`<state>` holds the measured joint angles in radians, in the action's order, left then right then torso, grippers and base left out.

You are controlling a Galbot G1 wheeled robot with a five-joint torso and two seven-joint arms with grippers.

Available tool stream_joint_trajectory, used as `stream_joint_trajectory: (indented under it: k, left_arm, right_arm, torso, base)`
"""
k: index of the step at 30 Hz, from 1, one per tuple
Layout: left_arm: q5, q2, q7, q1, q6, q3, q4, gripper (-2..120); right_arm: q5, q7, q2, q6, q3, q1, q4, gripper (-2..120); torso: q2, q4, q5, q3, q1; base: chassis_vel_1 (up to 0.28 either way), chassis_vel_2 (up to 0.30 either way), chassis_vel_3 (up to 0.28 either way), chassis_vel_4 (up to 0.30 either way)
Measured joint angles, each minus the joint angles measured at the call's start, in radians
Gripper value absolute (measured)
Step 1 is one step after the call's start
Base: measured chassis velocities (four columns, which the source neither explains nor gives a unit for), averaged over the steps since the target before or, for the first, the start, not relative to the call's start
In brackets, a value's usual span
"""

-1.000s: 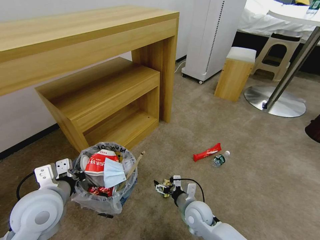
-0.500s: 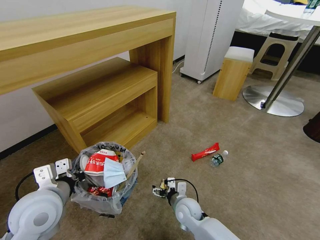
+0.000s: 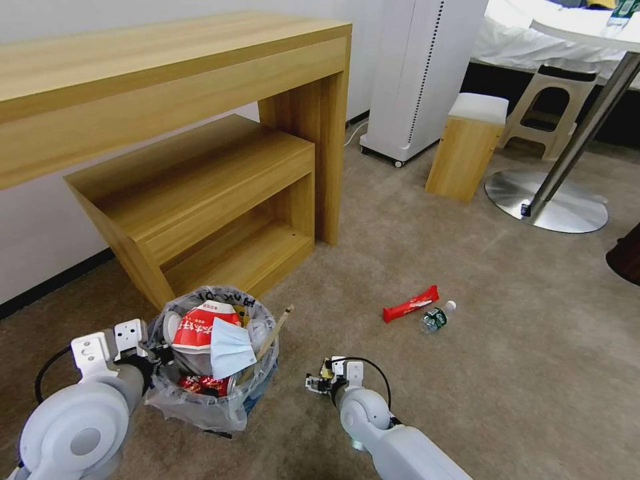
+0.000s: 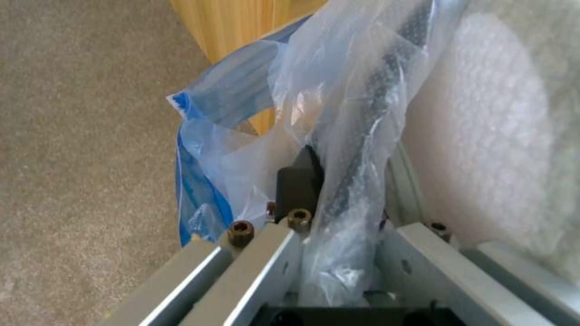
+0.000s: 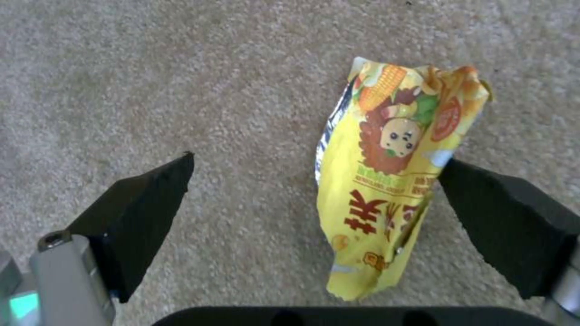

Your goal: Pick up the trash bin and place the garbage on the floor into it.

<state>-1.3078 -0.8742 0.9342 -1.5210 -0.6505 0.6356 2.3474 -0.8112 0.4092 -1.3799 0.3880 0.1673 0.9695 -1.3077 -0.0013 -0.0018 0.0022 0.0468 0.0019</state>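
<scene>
**Q:** What is nearest the robot?

**A:** Its two arms, low in the head view. The left pincer (image 3: 152, 352) is clamped on the rim of the trash bin (image 3: 212, 407), pinching the crinkly clear liner bag (image 4: 356, 136) with black print. The bin sits on the floor (image 3: 467, 373), a beige-brown carpet, just left of centre.

**Q:** What is in the bin?

**A:** It is heaped full: a red-and-white packet (image 3: 200, 325), a pale blue mask (image 3: 231, 347) draped over it, a red wrapper (image 3: 203, 384) lower down, and a wooden stick (image 3: 277, 328) leaning out over the rim.

**Q:** And the right arm?

**A:** The right pincer (image 5: 314, 226) is spread wide just above the carpet, to the right of the bin. A yellow snack packet (image 5: 393, 181) (cartoon face and corn printed on it) lies between the two black fingers (image 5: 145, 217), close against one and well clear of the other.

**Q:** What lies farther out?

**A:** A long red wrapper (image 3: 411, 303) and a small bottle (image 3: 437, 317) lie side by side on the carpet, well apart from the bin. Beyond the bin stands a wooden bench (image 3: 173, 80) with a low shelf unit (image 3: 200, 193) under it.
</scene>
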Motion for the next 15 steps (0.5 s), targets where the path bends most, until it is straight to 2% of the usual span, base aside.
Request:
stream_joint_trajectory:
  k: [15]
  left_arm:
    - [0.004, -0.001, -0.007, 0.013, 0.000, -0.012, -0.018, 0]
  right_arm:
    - [0.002, 0.006, -0.038, 0.021, -0.014, -0.021, 0.072, 100]
  torso:
    - [0.000, 0.0000, 0.0000, 0.000, 0.000]
  base:
    - [0.000, 0.000, 0.000, 0.000]
